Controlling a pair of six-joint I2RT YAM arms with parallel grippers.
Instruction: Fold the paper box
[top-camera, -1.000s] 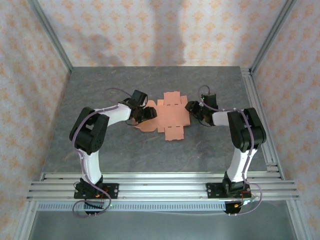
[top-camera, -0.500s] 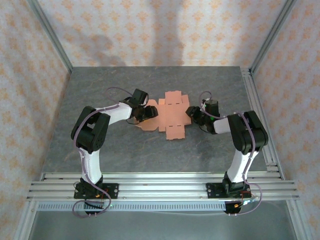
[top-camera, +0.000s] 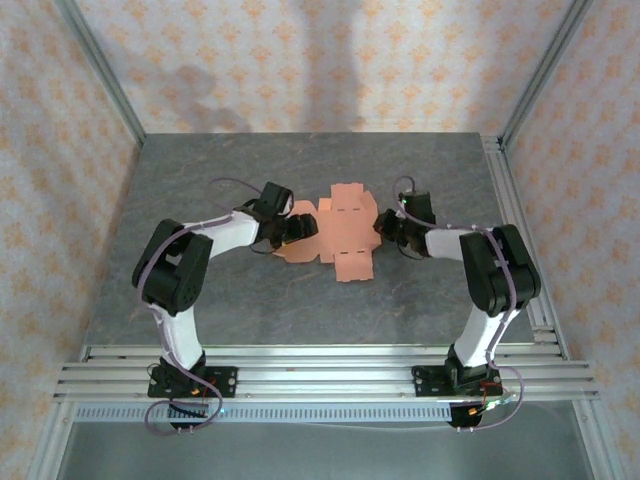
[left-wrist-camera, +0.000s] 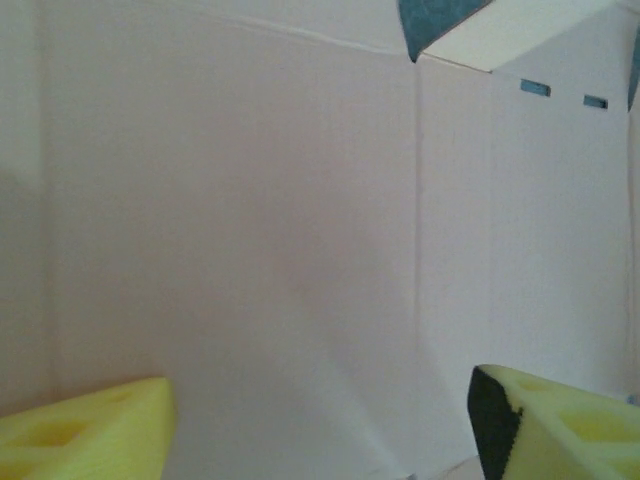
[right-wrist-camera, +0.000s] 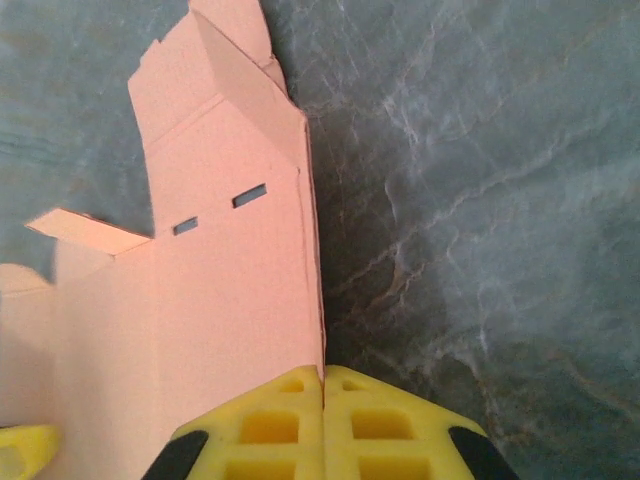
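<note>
The paper box (top-camera: 343, 228) is a flat salmon-orange die-cut sheet with several flaps, lying mid-table between both arms. My right gripper (top-camera: 383, 226) sits at the sheet's right edge. In the right wrist view its yellow fingers (right-wrist-camera: 270, 425) are pressed together, and the raised right flap of the paper box (right-wrist-camera: 230, 290) runs into the seam between them. My left gripper (top-camera: 292, 228) rests over the sheet's left flaps. From the left wrist the pale cardboard (left-wrist-camera: 250, 200) spreads close across the frame, and the left gripper (left-wrist-camera: 320, 430) has its two yellow fingertips (left-wrist-camera: 85, 430) far apart, open.
The dark grey marbled table (top-camera: 300, 290) lies bare around the sheet (right-wrist-camera: 480, 200). Aluminium rails (top-camera: 320, 372) carry the arm bases along the near edge, and another rail (top-camera: 512, 220) runs down the right side. Patterned walls enclose the back and sides.
My right gripper has closed onto the sheet's right edge, lifting that flap. The left gripper's jaws have spread wider. The sheet has turned slightly.
</note>
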